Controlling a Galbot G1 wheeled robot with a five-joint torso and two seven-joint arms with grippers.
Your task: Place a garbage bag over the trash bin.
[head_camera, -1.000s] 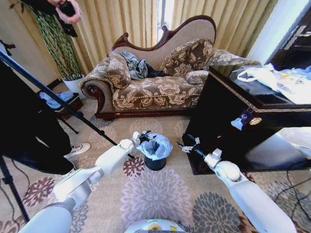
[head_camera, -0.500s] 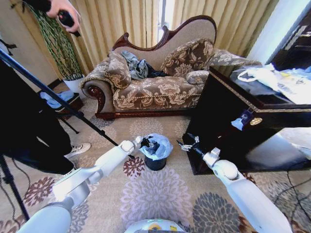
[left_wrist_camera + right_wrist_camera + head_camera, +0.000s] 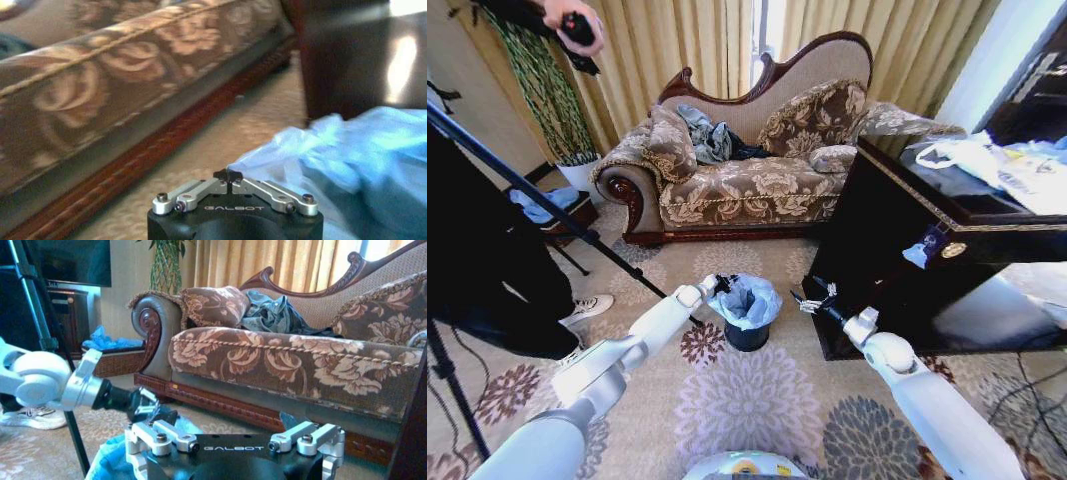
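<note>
The black trash bin (image 3: 747,337) stands on the carpet in front of the sofa. The pale blue garbage bag (image 3: 747,300) lies crumpled over its top and hides the rim. My left gripper (image 3: 720,285) is at the bag's left edge. In the left wrist view the left gripper (image 3: 229,176) has its tips pressed together at the corner of the garbage bag (image 3: 347,160). My right gripper (image 3: 813,298) hovers open to the right of the bin, apart from the bag. The right wrist view shows the right gripper (image 3: 231,437) spread wide, with the bag (image 3: 110,460) below.
A patterned sofa (image 3: 737,180) stands behind the bin. A dark wooden cabinet (image 3: 897,250) rises close on the right, with white bags (image 3: 997,165) on top. A black tripod leg (image 3: 547,205) slants across the left, near a person's shoe (image 3: 587,308). Open carpet (image 3: 757,400) lies in front.
My left gripper has shifted slightly left at the bag's edge, and the bag's left side has followed a little. The right gripper has barely moved.
</note>
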